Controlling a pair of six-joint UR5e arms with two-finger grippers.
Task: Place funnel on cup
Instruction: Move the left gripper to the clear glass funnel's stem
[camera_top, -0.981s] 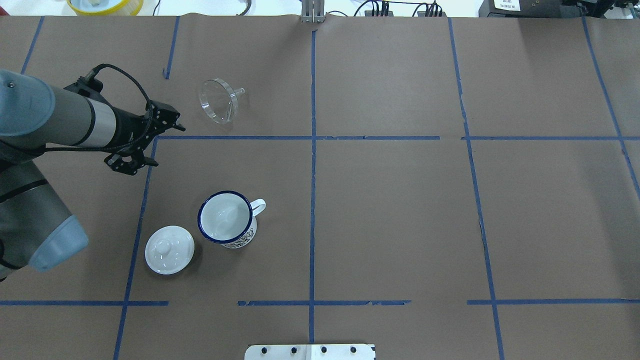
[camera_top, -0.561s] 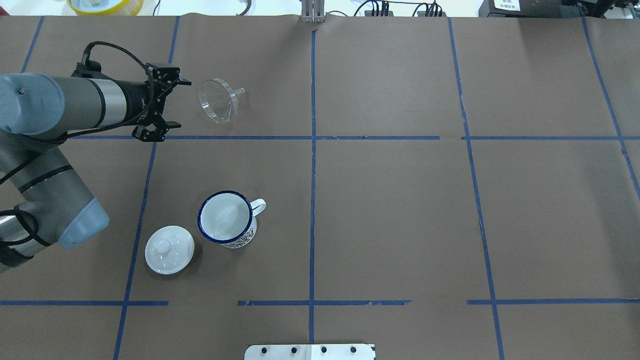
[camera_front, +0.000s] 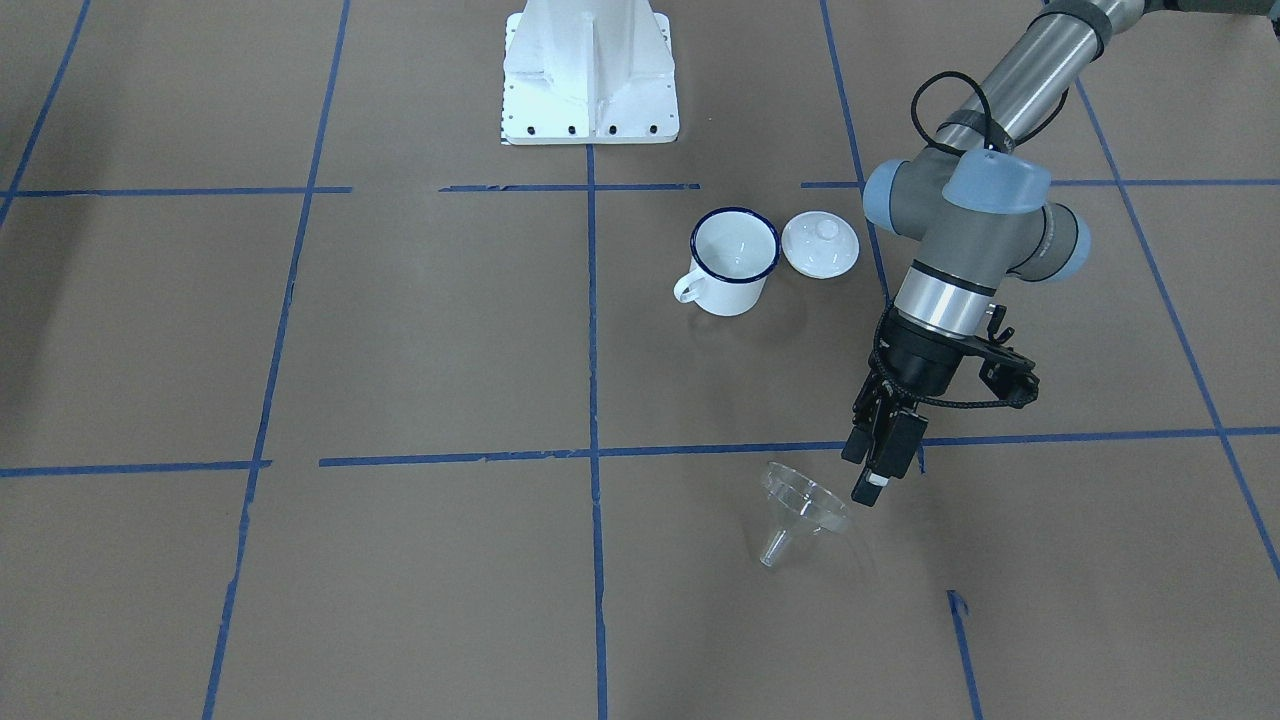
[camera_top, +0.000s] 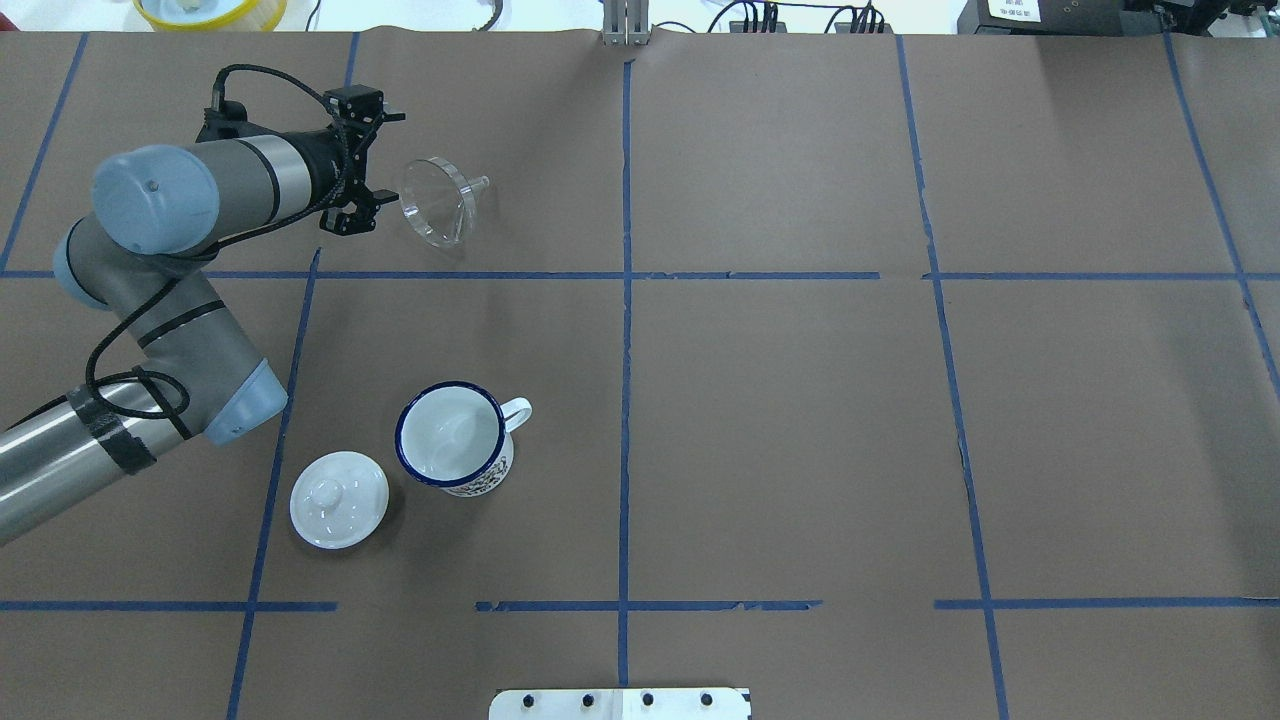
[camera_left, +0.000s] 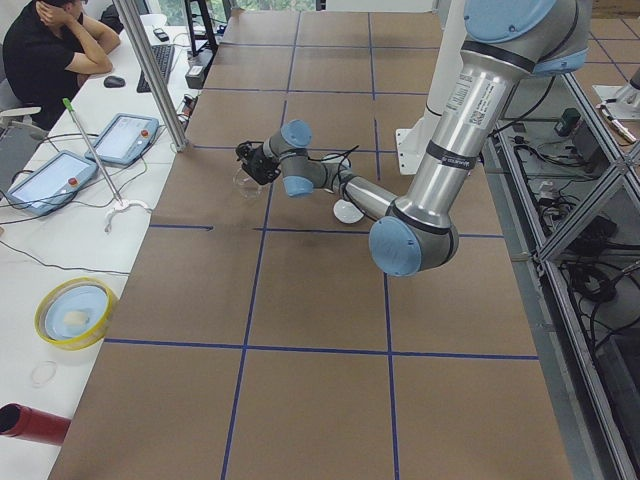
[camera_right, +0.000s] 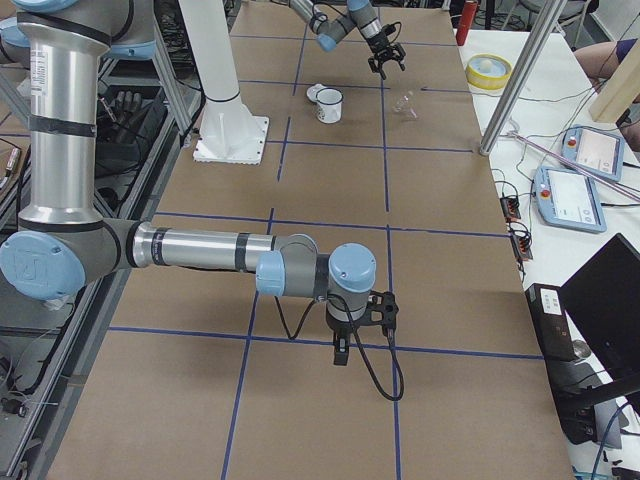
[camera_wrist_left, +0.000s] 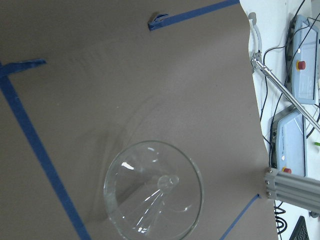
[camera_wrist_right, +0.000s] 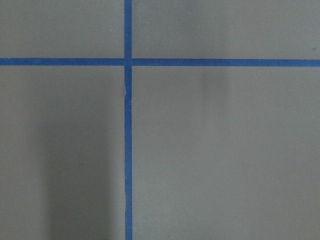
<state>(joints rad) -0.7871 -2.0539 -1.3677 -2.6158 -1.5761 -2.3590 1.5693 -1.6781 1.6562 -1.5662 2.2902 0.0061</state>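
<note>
brown paper tabletop (camera_top: 800, 420), blue tape grid (camera_top: 624, 450), side desk (camera_left: 50, 235) with tablets (camera_left: 125, 138)

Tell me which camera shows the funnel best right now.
Left wrist view: the funnel fills the lower frame, its rim facing the lens and its spout visible through it. Overhead and front-facing show it smaller, lying on its side. The side views barely show it, and the right wrist view misses it.
</note>
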